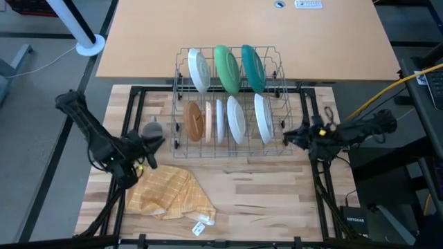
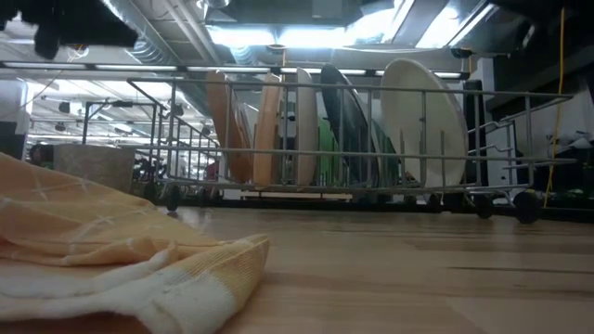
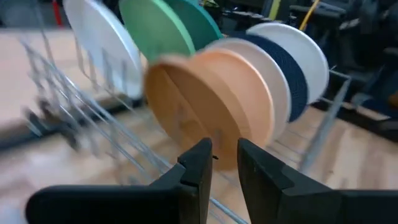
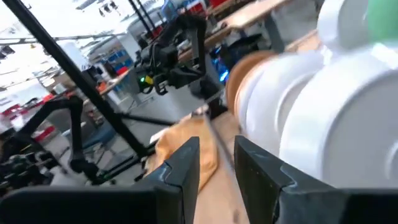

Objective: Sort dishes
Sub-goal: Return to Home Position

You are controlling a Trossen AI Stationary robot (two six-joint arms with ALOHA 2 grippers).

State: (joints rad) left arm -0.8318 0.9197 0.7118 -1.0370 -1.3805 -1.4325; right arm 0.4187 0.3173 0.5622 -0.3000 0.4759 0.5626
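Note:
The plates stand on edge in the grey wire rack [image 1: 181,104]. Its far row holds white [image 1: 199,69], green [image 1: 227,68] and teal [image 1: 253,67] plates. Its near row holds brown [image 1: 194,122], peach [image 1: 208,121] and white [image 1: 263,117] ones, with a blue one [image 3: 297,78] among them. The grey mug [image 1: 152,129] stands on the table just left of the rack. My left gripper [image 1: 158,140] hovers beside the mug, facing the brown plate [image 3: 205,106], its fingers a narrow gap apart and empty [image 3: 224,165]. My right gripper [image 1: 286,136] is at the rack's right end, also narrowly open and empty [image 4: 216,165].
A yellow-orange checked cloth [image 1: 166,194] lies crumpled on the near left of the table with a small white tag [image 1: 202,225] beside it. A tan tabletop [image 1: 249,34] lies beyond the rack. Bare wood [image 1: 270,194] stretches in front of the rack.

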